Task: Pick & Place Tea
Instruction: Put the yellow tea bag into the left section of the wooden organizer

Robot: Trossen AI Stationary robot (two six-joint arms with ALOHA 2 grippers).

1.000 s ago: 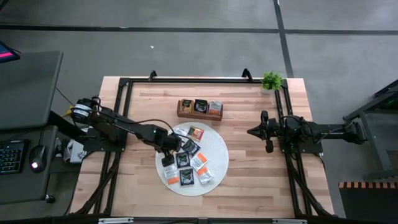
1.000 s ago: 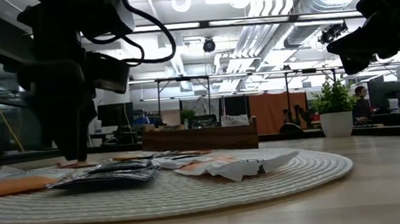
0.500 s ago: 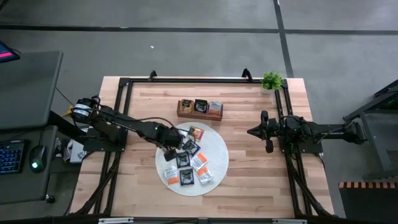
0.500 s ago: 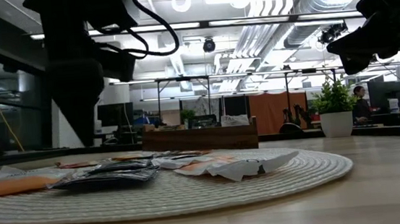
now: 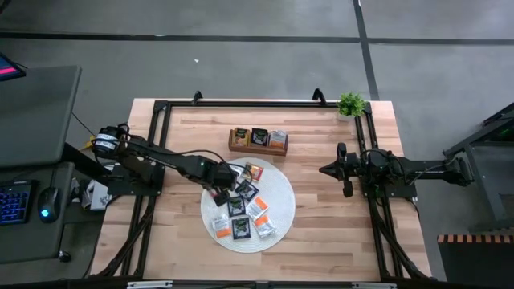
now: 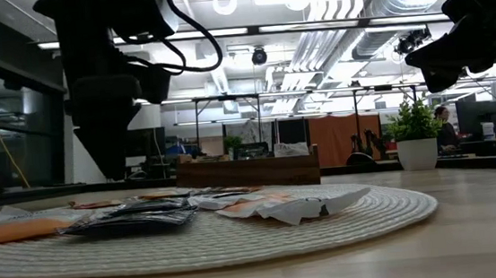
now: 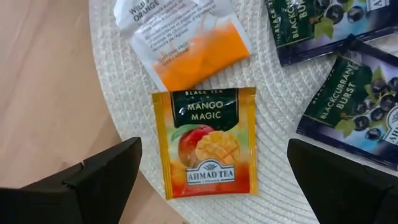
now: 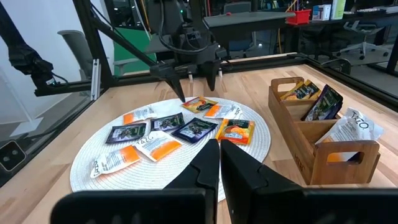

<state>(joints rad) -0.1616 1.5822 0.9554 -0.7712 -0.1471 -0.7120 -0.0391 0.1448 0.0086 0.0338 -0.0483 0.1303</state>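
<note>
High view: left gripper (image 5: 226, 185), spread, still over mat's (image 5: 281, 210) upper-left part.

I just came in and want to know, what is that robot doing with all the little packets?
It is sorting tea. The left pincer hangs open over a Mango Magic sachet on the round white mat, gripping nothing. The right pincer waits shut, off to the side. The wooden tray already holds some sachets.

Orange-yellow mango sachet (image 7: 207, 143), dark blackcurrant sachets (image 7: 348, 112), white woven mat (image 7: 273, 162), brown wooden tray (image 8: 323, 134)
</note>
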